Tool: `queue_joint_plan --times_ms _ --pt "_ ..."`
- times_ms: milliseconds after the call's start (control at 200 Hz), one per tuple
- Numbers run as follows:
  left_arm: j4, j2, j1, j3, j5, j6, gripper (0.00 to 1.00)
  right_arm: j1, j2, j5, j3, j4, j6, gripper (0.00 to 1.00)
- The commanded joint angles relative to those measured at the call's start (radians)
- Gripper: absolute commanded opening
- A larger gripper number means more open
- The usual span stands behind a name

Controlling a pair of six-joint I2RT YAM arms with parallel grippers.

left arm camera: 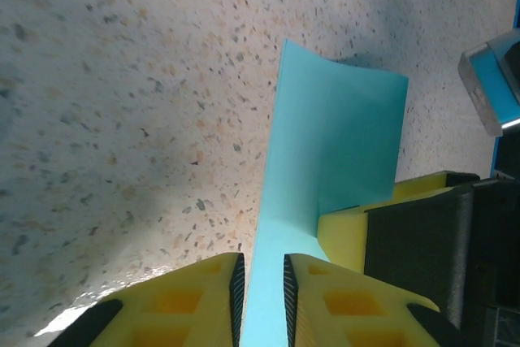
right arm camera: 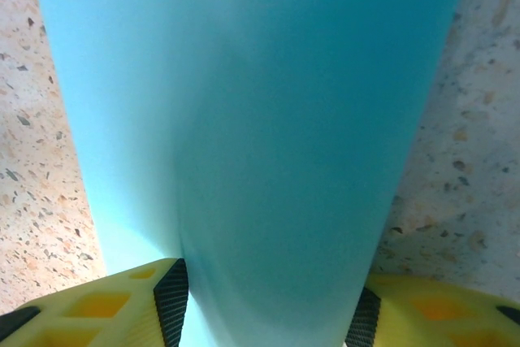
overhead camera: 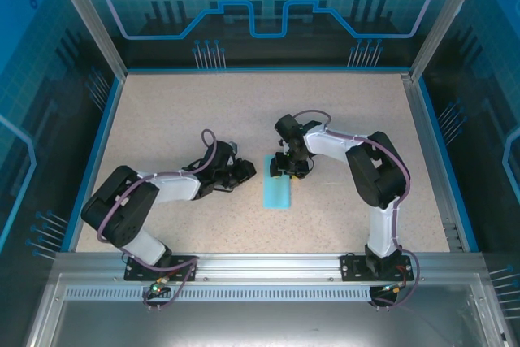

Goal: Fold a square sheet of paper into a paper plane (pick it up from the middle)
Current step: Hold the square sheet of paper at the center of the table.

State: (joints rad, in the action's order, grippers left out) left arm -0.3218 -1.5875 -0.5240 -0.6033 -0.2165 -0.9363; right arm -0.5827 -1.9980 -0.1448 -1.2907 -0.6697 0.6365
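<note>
The square sheet of paper (overhead camera: 277, 194) is light cyan and lies at the table's middle as a narrow folded strip. In the left wrist view one flap of the sheet (left arm camera: 341, 136) stands up from the table. My left gripper (overhead camera: 246, 171) is at the strip's left edge. Its jaws (left arm camera: 262, 282) are a narrow gap apart, and the gap shows cyan paper from pad to pad. My right gripper (overhead camera: 290, 170) is at the strip's far end. The sheet (right arm camera: 260, 119) bows between its pads (right arm camera: 268, 314) and touches both. One of its yellow fingers (left arm camera: 349, 237) sits against the flap.
The speckled table (overhead camera: 203, 111) has blue edging and metal frame posts at the sides. Both arm bases are bolted to the rail (overhead camera: 268, 270) at the near edge. The two grippers are close together over the paper.
</note>
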Motion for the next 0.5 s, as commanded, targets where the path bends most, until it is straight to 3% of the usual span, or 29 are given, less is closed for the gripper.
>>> queue_joint_plan --times_ms 0,495 --pt "-0.048 -0.031 -0.006 -0.033 -0.086 0.027 0.21 -0.035 -0.218 0.049 0.092 0.113 -0.041 0.57" --pt "0.019 -0.124 -0.027 -0.135 -0.166 0.065 0.12 -0.037 -0.240 0.062 0.096 0.120 -0.041 0.56"
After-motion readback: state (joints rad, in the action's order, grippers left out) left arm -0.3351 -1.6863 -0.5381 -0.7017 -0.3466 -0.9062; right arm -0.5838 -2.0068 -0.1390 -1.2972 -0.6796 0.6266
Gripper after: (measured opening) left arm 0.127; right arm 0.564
